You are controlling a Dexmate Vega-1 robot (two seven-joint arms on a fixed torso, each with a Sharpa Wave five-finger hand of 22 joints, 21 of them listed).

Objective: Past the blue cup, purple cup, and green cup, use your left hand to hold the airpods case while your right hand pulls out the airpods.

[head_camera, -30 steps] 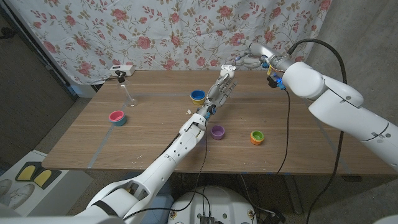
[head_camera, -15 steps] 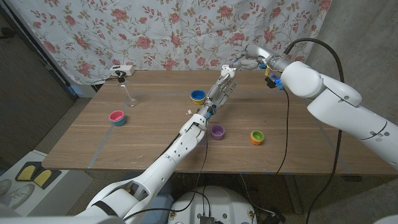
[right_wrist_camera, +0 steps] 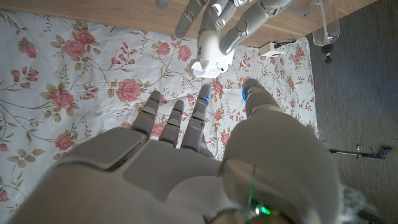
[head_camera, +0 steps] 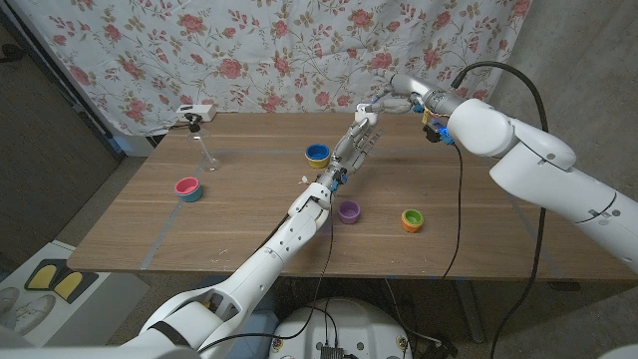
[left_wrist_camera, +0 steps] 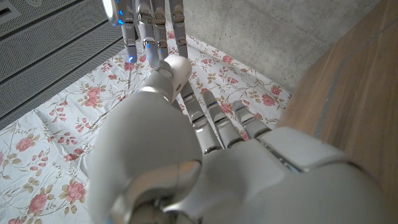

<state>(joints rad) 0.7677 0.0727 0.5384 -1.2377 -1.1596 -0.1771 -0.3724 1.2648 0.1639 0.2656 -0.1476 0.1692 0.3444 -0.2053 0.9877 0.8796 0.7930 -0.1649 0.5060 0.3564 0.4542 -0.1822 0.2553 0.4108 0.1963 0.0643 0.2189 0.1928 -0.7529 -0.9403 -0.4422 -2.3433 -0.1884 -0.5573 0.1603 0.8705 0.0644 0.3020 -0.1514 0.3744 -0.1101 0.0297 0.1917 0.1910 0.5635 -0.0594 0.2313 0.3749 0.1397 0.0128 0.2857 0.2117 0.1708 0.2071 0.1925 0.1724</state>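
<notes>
Up past the blue cup (head_camera: 317,154), the left hand (head_camera: 356,137) holds the white airpods case (head_camera: 365,110) at its fingertips, raised above the far side of the tabletop (head_camera: 239,214). Just beside it, the right hand (head_camera: 391,98) reaches toward the case with its fingers spread and nothing visibly in them; in the right wrist view the case (right_wrist_camera: 209,53) sits gripped by the other hand's fingers (right_wrist_camera: 231,22). Nearer the robot, the purple cup (head_camera: 348,210) and green cup (head_camera: 412,219) stand apart on the tabletop.
</notes>
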